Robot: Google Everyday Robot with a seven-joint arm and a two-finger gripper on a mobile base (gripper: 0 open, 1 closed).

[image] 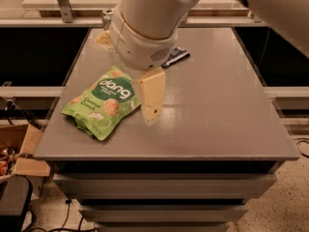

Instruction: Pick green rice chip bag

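Note:
The green rice chip bag (103,104) lies flat on the left half of the grey table (217,110), its "dang" circle facing up. My gripper (151,99) hangs down from the large white arm (145,28) at the bag's right edge, well above the table. It holds nothing that I can see. The arm's bulk hides the table area behind the bag.
A small dark blue wrapped bar (175,57) lies behind the gripper, just right of the arm. The silver can (106,17) at the table's back left is mostly hidden by the arm. A cardboard box (23,151) sits on the floor at the left.

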